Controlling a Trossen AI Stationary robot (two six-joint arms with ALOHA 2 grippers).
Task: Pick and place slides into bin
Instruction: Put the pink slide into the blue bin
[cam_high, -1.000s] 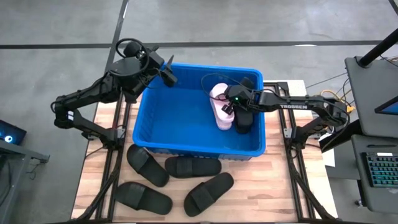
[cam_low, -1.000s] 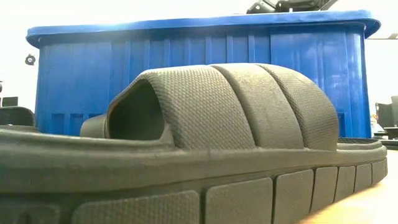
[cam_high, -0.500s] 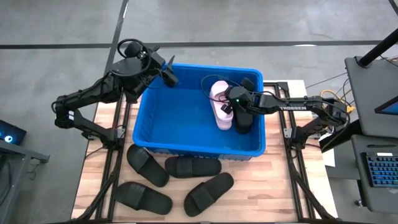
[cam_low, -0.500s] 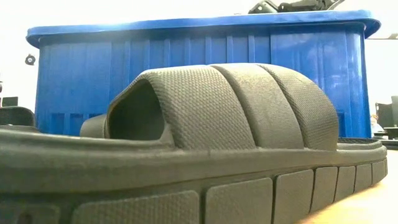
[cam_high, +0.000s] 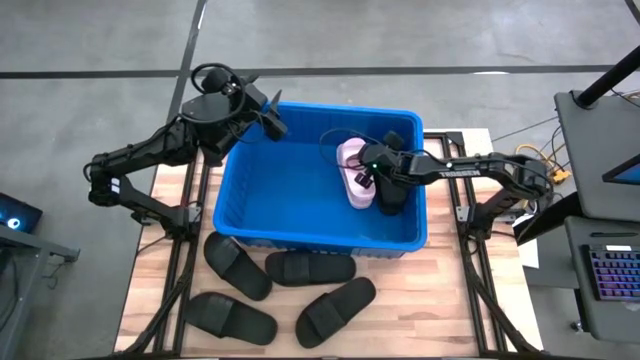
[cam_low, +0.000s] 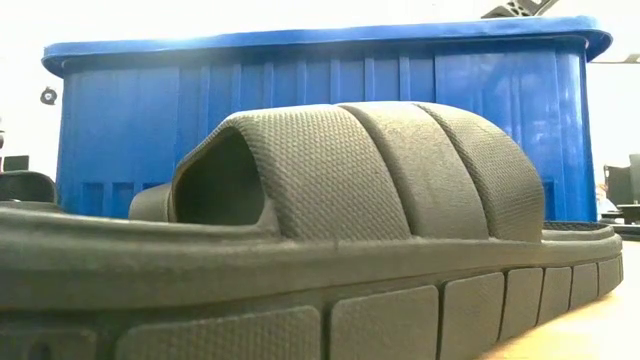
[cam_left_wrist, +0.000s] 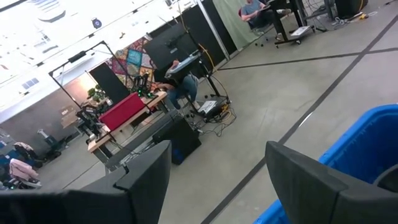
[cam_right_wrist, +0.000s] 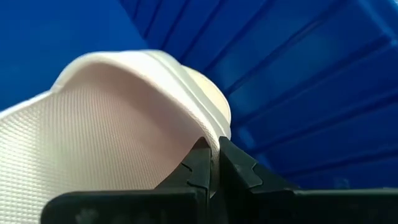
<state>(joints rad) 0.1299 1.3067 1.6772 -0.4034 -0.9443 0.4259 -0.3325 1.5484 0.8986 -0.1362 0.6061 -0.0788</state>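
Reading "TROSSEN" on its arm, the right tool (cam_high: 366, 176) pinches the pink slide (cam_high: 352, 172) narrowly.

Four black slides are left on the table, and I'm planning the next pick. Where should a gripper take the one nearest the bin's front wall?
Probably its wide strap, from straight above: the slide lies flat, sole down, beside the bin.

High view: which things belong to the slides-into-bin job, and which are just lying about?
Job:
- blue bin
- pink slide and black slide inside it
- four black slides on the table
- right hand, at the pink slide

Lying about:
- keyboard
- cables
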